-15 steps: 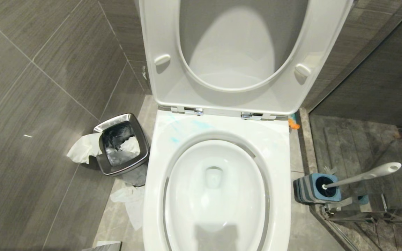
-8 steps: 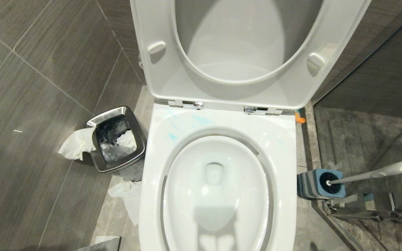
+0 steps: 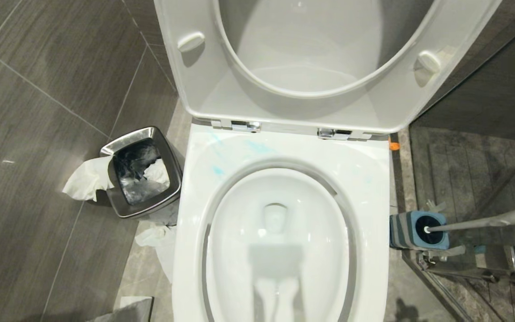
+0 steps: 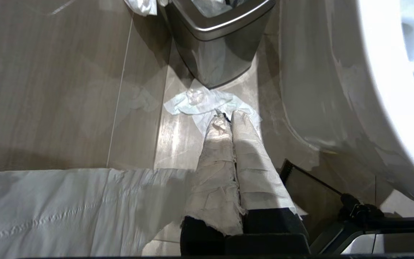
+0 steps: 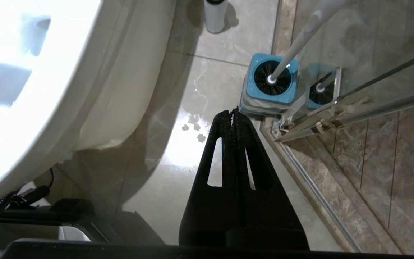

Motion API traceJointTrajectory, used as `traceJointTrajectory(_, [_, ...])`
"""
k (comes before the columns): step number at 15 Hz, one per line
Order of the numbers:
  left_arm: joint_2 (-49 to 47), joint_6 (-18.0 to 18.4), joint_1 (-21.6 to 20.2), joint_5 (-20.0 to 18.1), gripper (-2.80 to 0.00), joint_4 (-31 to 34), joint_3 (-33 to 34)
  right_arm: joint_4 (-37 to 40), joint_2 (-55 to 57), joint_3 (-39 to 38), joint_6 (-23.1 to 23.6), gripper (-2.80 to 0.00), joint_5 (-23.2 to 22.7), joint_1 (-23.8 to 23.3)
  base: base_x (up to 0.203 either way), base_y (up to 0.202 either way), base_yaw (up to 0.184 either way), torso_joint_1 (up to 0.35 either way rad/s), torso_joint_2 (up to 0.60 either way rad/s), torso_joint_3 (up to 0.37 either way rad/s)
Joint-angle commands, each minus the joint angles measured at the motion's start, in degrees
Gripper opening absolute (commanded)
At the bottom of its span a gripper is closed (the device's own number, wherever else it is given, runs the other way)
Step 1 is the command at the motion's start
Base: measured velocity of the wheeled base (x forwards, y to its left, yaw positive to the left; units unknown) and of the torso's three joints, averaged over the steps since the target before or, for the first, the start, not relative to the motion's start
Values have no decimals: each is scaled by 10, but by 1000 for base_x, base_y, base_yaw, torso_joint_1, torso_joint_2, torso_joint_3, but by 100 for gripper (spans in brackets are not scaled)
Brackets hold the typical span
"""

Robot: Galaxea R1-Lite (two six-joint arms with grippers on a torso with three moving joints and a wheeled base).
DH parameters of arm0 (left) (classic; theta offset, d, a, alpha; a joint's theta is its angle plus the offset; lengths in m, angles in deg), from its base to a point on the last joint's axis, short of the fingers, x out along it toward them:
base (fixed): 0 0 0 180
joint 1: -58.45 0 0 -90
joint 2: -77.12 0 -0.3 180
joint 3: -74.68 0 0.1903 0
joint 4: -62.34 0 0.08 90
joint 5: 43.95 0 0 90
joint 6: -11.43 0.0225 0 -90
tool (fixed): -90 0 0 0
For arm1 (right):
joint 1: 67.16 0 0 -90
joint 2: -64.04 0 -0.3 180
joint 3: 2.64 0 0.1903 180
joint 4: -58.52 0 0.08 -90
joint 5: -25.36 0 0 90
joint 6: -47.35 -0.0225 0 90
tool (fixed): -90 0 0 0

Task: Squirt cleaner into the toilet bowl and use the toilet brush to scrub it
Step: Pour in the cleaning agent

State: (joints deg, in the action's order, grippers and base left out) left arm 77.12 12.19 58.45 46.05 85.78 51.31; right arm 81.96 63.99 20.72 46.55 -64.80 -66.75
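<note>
Head view: toilet bowl fills the centre, seat and lid raised. Thin blue smears of cleaner on the back rim ledge, left side. Steel waste bin on the floor left of the bowl, with tissue hanging over its edge and more lying on the tiles. Toilet brush stands in its blue-and-grey holder right of the bowl, handle leaning toward the glass shower panel. Neither arm shows here.

Left wrist view: left gripper, fingers wrapped in white material, pressed together and holding nothing. Crumpled tissue lies just beyond the tips; the bin stands farther ahead; the bowl's outer wall runs along one side.

Right wrist view: right gripper, black fingers closed tip to tip, empty. The holder sits just ahead of the tips, the brush handle rising from it; the bowl is off to the other side
</note>
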Motion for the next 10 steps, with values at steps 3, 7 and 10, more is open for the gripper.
traceJointTrajectory(3, [-1,1,0,0,-280,0,0,0,0,0,0,-280,0,0,0,0,0,4,0,-197])
traceJointTrajectory(7, [-1,1,0,0,-280,0,0,0,0,0,0,-280,0,0,0,0,0,3,6,-140])
traceJointTrajectory(10, [-1,1,0,0,-280,0,-1,0,0,0,1,-280,0,0,0,0,0,2,-1,-12])
